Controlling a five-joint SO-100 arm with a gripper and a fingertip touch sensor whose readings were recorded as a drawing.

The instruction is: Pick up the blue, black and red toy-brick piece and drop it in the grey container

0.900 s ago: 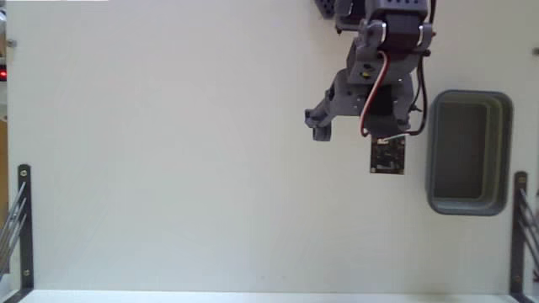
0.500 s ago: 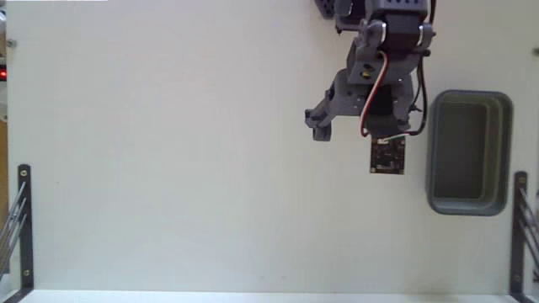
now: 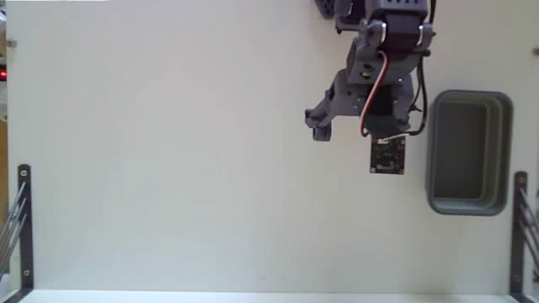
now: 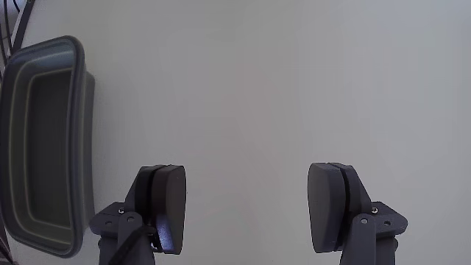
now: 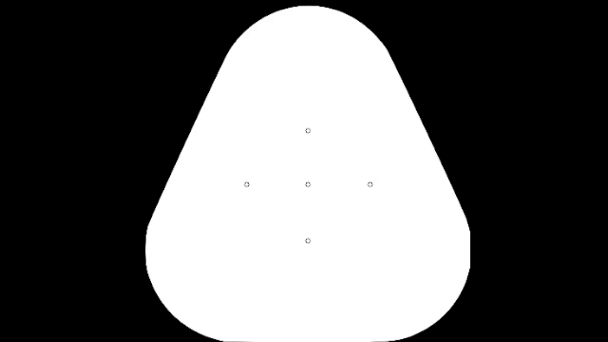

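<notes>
Nothing is changing since a moment ago: the pincer [image 4: 246, 217] is hanging apart and empty, the tray [image 4: 44, 140] beside its left finger, no brick showing.

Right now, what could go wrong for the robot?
The pincer is open with nothing between its pads, and no toy-brick piece shows in either view, so it might close on nothing. The grey container sits close beside the arm in the fixed view, so a swing that way could knock its rim.
</notes>
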